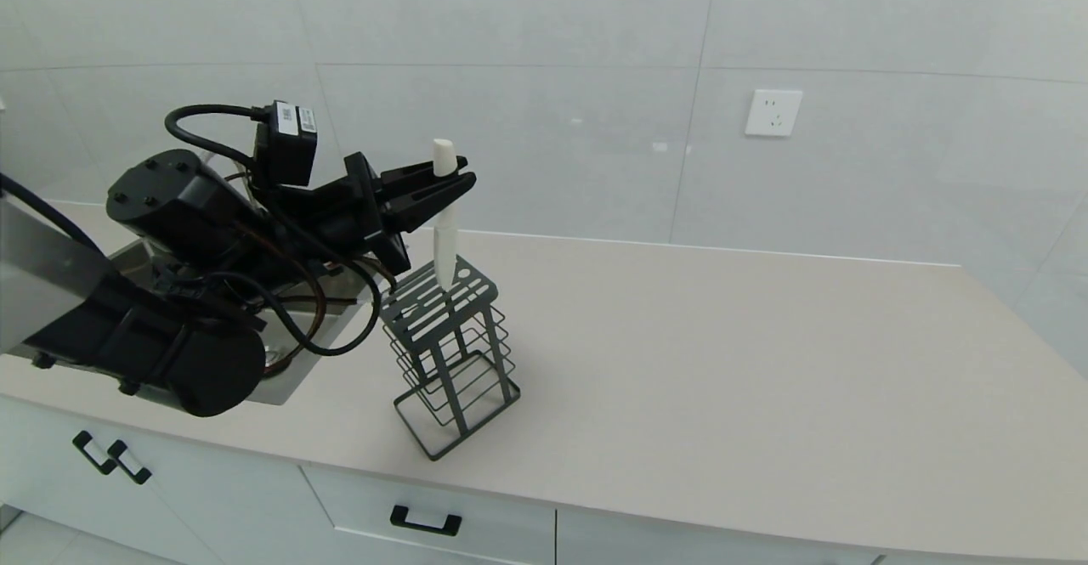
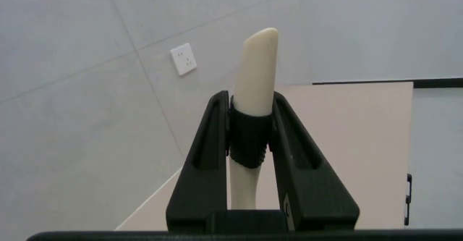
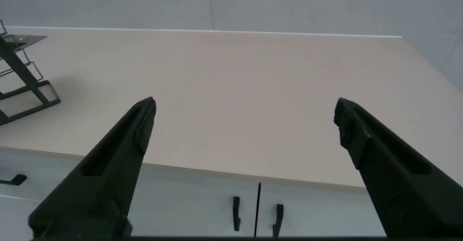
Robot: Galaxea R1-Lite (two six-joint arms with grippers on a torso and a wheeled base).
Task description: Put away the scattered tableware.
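Head view: the left arm comes in from the left, forearm roughly level above the sink's (image 1: 285, 382) edge. The left end effector (image 1: 446, 181) is clamped on an upright white utensil (image 1: 444, 242), whose lower end meets the slotted top of the black wire rack (image 1: 429, 302) on the desk (image 1: 722, 361).

Left wrist view: both fingers (image 2: 210, 136) of the left end effector (image 2: 251, 136) press the white utensil's (image 2: 259, 60) handle.

Right wrist view: the right end effector (image 3: 244, 111) is held in front of the desk (image 3: 253, 67), fingers wide apart, holding nothing; the wire rack (image 3: 22, 78) is well apart.
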